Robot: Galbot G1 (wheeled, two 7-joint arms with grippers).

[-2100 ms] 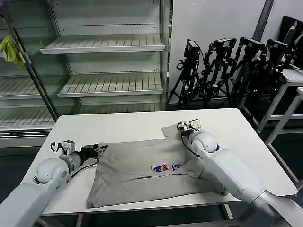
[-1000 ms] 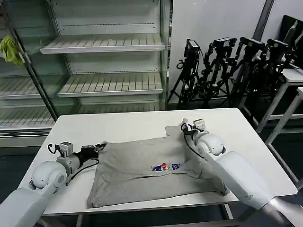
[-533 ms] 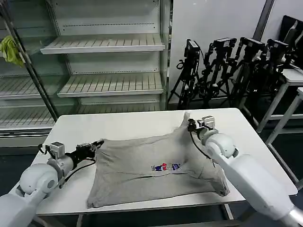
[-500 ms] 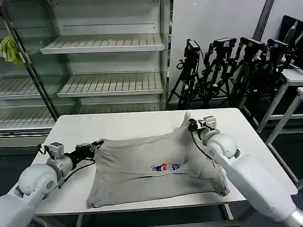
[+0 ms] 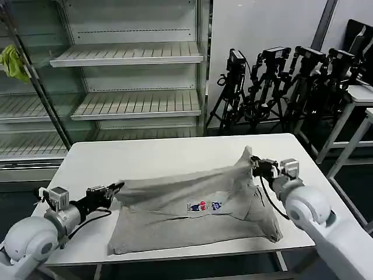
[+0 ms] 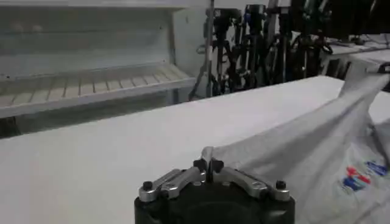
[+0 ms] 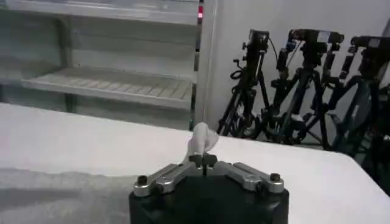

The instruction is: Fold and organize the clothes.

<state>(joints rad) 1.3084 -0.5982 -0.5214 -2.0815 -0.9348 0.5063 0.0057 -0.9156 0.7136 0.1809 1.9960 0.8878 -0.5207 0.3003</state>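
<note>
The clothes are one light grey T-shirt (image 5: pixel 186 204) with a small red and blue chest print (image 5: pixel 204 205). Its near part lies on the white table (image 5: pixel 157 154), its far edge is lifted and stretched between my two grippers. My left gripper (image 5: pixel 116 187) is shut on the shirt's left corner (image 6: pixel 209 153) near the table's left side. My right gripper (image 5: pixel 255 165) is shut on the right corner (image 7: pixel 201 141), raised above the table's right side. The cloth (image 6: pixel 304 146) runs taut from one pinched corner to the other.
Empty metal shelving (image 5: pixel 128 76) stands behind the table, with a yellow-green rag (image 5: pixel 13 61) hanging at its left. Black camera tripods (image 5: pixel 280 81) cluster at the back right. Other white tables (image 5: pixel 358 96) stand at the right edge.
Both grippers moved outward, left to the left and right to the right and up. The shirt's far edge rose off the table and pulled taut between them.
</note>
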